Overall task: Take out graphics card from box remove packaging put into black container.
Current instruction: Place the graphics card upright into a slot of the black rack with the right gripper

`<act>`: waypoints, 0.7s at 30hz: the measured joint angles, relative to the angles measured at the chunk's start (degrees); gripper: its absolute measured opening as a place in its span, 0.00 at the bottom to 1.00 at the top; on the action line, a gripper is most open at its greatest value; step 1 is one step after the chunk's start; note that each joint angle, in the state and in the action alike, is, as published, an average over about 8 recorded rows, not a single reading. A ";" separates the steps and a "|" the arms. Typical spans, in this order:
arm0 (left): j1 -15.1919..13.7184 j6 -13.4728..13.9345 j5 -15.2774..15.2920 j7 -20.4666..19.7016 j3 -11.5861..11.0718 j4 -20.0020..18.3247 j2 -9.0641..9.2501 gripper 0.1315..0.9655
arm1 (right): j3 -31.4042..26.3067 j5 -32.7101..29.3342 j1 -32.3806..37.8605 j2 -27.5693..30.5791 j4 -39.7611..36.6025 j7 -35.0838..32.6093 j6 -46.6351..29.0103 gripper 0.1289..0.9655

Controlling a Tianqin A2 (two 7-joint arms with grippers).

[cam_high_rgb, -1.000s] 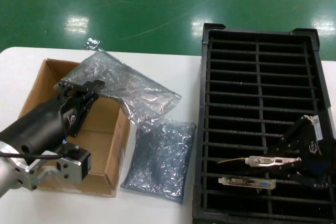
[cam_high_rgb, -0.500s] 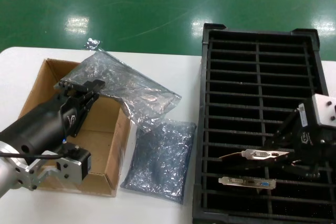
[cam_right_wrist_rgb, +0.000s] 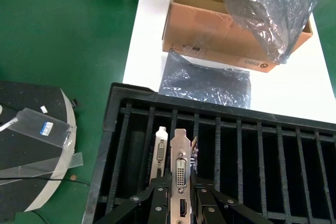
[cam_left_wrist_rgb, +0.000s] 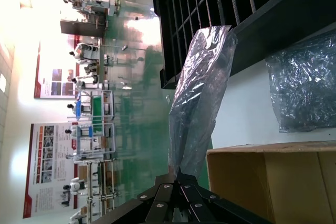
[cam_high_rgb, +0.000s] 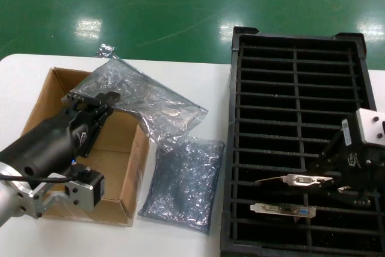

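Note:
My right gripper [cam_high_rgb: 337, 182] [cam_right_wrist_rgb: 181, 187] is shut on the graphics card [cam_high_rgb: 301, 180] [cam_right_wrist_rgb: 181, 156] by its silver bracket. It holds the card over a near slot of the black container [cam_high_rgb: 295, 58] [cam_right_wrist_rgb: 262, 129]. A second card [cam_high_rgb: 283, 209] [cam_right_wrist_rgb: 160, 153] stands in the slot beside it. Above the brown box [cam_high_rgb: 45, 94] [cam_right_wrist_rgb: 210, 40], my left gripper [cam_high_rgb: 90, 102] [cam_left_wrist_rgb: 178, 174] is shut on the packaging [cam_high_rgb: 150, 100] [cam_left_wrist_rgb: 202, 93] [cam_right_wrist_rgb: 273, 9], a shiny bag that stretches from the box towards the tray. The bag looks empty.
Another silver bag [cam_high_rgb: 183, 182] [cam_left_wrist_rgb: 304, 87] [cam_right_wrist_rgb: 205, 82] lies flat on the white table [cam_high_rgb: 210, 76] between the box and the tray. A round black stand [cam_right_wrist_rgb: 31, 145] sits on the green floor beside the tray's near corner.
My right gripper has shifted a little over the tray's near slots with the card, and its white wrist has come into view. The left arm and its bag have stayed still.

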 joint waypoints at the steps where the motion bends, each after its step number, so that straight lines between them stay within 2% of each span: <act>1: 0.00 0.00 0.00 0.00 0.00 0.00 0.00 0.01 | -0.12 0.01 0.03 0.03 -0.03 0.04 0.00 0.07; 21: 0.00 0.00 0.00 0.00 0.00 0.00 0.00 0.01 | -0.36 -0.34 0.67 -0.22 1.75 0.44 0.01 0.07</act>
